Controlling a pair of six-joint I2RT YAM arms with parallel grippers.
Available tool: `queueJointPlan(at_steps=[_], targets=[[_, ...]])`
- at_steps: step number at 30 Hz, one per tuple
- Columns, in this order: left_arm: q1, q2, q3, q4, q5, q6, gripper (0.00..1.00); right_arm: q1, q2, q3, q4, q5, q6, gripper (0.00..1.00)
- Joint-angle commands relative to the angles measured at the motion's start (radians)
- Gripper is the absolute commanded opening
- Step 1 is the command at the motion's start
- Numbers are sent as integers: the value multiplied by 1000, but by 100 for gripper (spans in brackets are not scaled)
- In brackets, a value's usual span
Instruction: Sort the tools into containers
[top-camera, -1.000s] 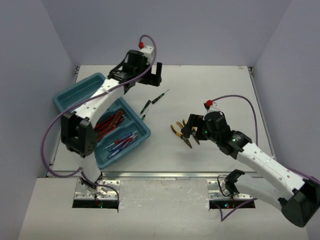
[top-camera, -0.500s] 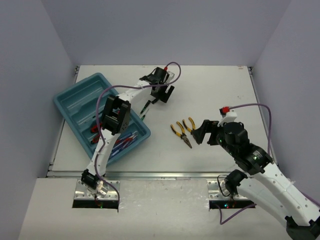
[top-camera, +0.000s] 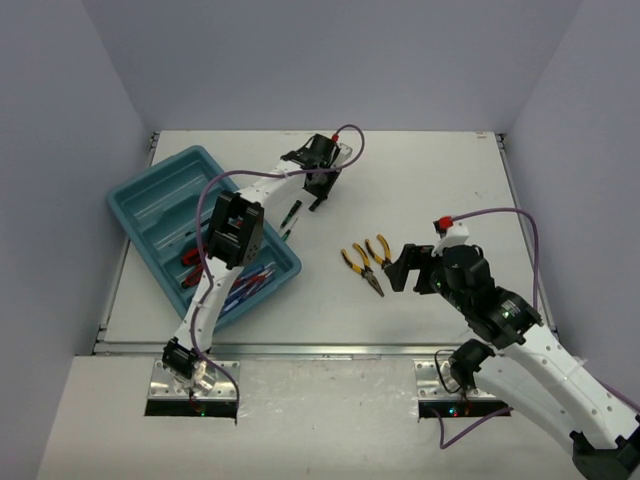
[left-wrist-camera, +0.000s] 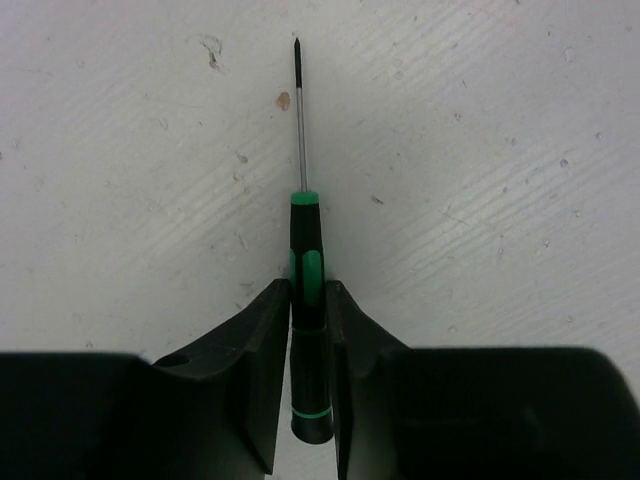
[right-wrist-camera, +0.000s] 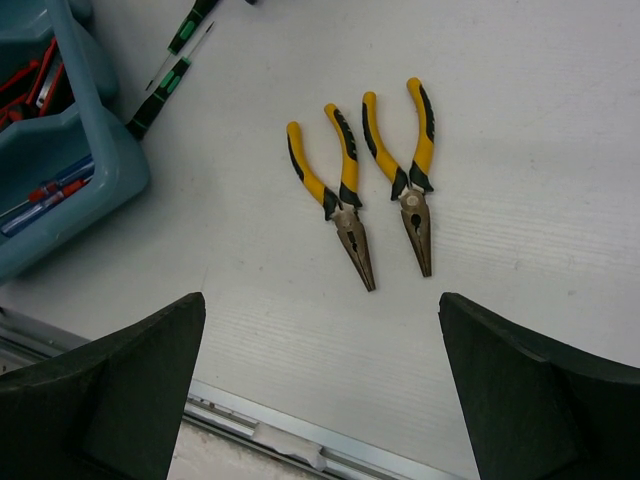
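One screwdriver (left-wrist-camera: 305, 250) on the table (left-wrist-camera: 500, 150) near the tray (top-camera: 150, 190) is clamped by the left gripper (left-wrist-camera: 308, 292), probably next needing a lift into a compartment; the right gripper (right-wrist-camera: 320, 305) gapes over the pliers (right-wrist-camera: 340, 215).

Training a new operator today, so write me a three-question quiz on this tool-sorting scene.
1. True or false: the right gripper is shut on one of the yellow-handled needle-nose pliers.
2. What sits between the fingers of the left gripper? A) a wooden hammer B) the thin black screwdriver with green bands C) a steel spanner
3. How many yellow-handled needle-nose pliers lie on the white table?
Key: 1 false, it is open and apart from them. 2 B. 3 two.
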Motion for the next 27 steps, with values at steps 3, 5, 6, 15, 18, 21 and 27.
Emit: queueJointPlan(at_steps=[3,5,6,15,18,21,27], targets=[[-16,15,61,-38,120,-11,0,-4,-19,2,29,18,-18,98],[-34,-32,70,-24,134,-14,0,-4,-16,5,29,21,-21,98],[-45,-78,73,-3,148,-18,0,-5,-12,7,29,20,-24,98],[-55,-495,-167,341,-208,248,0,-4,-9,-4,50,36,-48,98],[-45,-610,-433,488,-342,462,0,-3,-10,-36,77,53,-62,98],[21,-692,-552,498,-390,504,0,-3,8,-40,81,60,-66,98],[262,-839,-828,549,-385,381,0,-5,-7,-70,97,68,-70,98]])
